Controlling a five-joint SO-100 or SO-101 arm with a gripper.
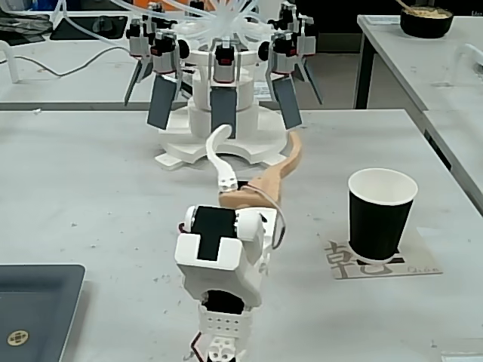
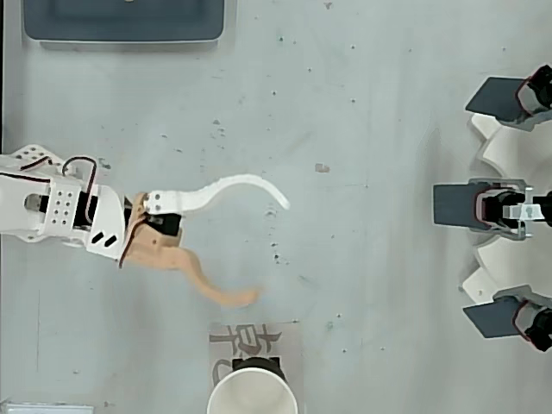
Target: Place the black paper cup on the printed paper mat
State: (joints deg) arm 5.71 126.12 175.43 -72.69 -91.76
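**Cup on mat, gripper open and clear of it**

In the fixed view, the dark tray (image 1: pixel 34 309) is seen nearest, at the bottom left corner of the table (image 1: pixel 98 188). The white arm (image 1: pixel 220 279) is seen beside it at bottom centre, folded low and pointing away from the camera. The gripper (image 1: pixel 256 147) is held wide open and empty: a white curved finger is seen on the left, a tan curved finger on the right, with a broad gap between the tips. Nothing is gripped.

To the right of the arm, the cup (image 1: pixel 380 213) is stood upright on the mat (image 1: pixel 381 260), well apart from the gripper. Its white inside and rim are shown; nothing can be made out inside. A grey character is seen on the mat's left part, and the cup's base is set near the mat's middle.

In the overhead view, the arm (image 2: pixel 60 207) is found at the left edge, the gripper (image 2: pixel 269 250) is pointed right and spread wide, and the cup (image 2: pixel 252 395) is cut off by the bottom edge, resting on the mat (image 2: pixel 246 341). The tan fingertip is blurred and lies near the mat's upper edge, not touching the cup. The tray (image 2: pixel 125 21) is placed at the top left.

Farthest back in the fixed view, a white stand (image 1: pixel 223 98) with grey paddles is seen. On a separate table at top right, a black bowl (image 1: pixel 426 19) is seen.
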